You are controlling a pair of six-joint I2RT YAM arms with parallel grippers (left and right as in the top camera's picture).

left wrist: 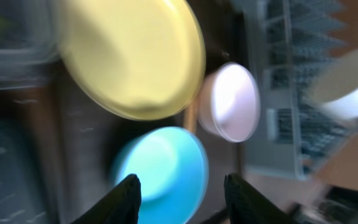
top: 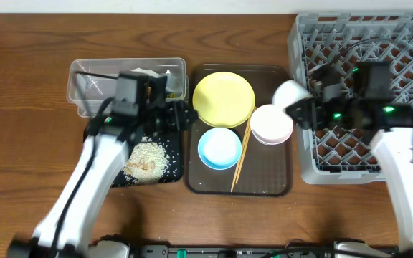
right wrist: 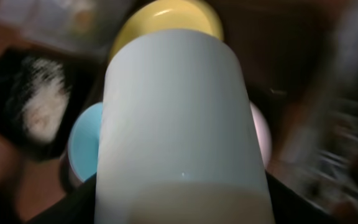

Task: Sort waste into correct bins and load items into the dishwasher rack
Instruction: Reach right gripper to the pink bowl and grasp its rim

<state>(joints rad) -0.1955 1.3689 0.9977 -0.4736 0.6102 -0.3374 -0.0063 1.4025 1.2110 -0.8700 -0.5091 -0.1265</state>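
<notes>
My right gripper (top: 302, 107) is shut on the small white cup (top: 290, 92) and holds it above the left edge of the grey dishwasher rack (top: 368, 39). The cup (right wrist: 176, 112) fills the right wrist view. My left gripper (top: 183, 118) is open and empty, hovering just left of the yellow plate (top: 224, 98). In the left wrist view its fingers (left wrist: 182, 183) frame the light blue bowl (left wrist: 166, 158). The pinkish bowl (top: 272, 124), the blue bowl (top: 219, 147) and the chopsticks (top: 240, 158) lie on the brown tray. Rice scraps (top: 148, 161) lie in the black tray.
The clear tub (top: 84, 89) at the back left holds a white napkin (top: 145, 72) and a green wrapper (top: 172, 86). The brown serving tray (top: 267, 188) sits between the black tray (top: 174, 172) and the rack. The left arm stretches over the black tray.
</notes>
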